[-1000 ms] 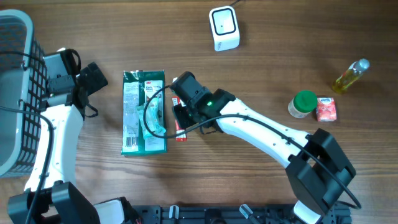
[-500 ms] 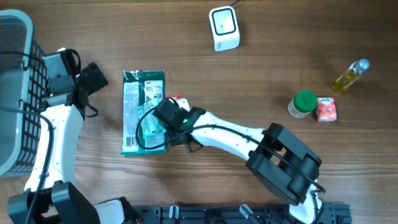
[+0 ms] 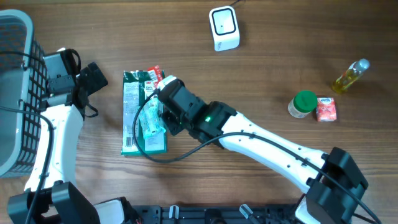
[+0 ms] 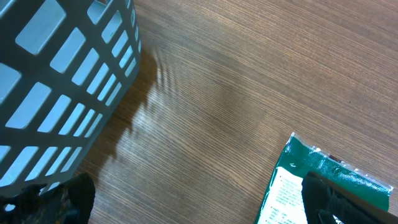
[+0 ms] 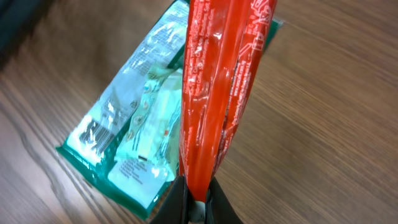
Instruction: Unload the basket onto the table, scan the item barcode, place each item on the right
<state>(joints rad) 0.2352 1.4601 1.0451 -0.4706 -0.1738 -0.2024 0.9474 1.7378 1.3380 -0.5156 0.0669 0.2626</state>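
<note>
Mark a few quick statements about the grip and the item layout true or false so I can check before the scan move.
1. The right gripper is shut on the red packet. True.
2. The red packet is held right at the scanner. False: it is held near the green packet, well apart from the scanner.
3. The left gripper grips the green packet. False: it is open and empty, and the green packet lies flat on the table.
4. The green-lidded jar stands next to the small red carton. True.
5. The oil bottle is inside the basket. False: it is on the table, on the side opposite the basket.
</note>
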